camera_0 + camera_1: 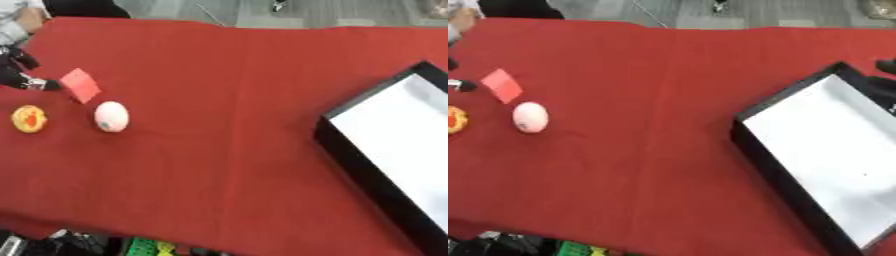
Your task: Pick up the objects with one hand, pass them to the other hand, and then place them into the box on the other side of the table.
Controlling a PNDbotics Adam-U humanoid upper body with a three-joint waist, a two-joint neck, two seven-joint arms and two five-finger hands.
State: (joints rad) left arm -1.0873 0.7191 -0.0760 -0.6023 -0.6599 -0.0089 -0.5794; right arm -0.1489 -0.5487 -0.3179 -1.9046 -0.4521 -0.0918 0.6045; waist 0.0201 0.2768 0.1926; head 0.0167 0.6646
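My left hand [19, 75] comes in at the far left edge, its fingertips open and empty near the left corner of a red block that lies on the red tablecloth. A white ball [111, 116] lies just below the block, and a round yellow-orange object [29, 119] lies to its left. The black box with a white inside [350, 160] stands askew at the right side. Dark parts of my right hand [885, 67] show at the right edge beyond the box's far corner, too little to read.
The red cloth [219, 125] covers the whole table, bare between the objects and the box. Green and yellow clutter [149, 247] sits below the near edge. A person's sleeve [13, 25] shows at the far left corner.
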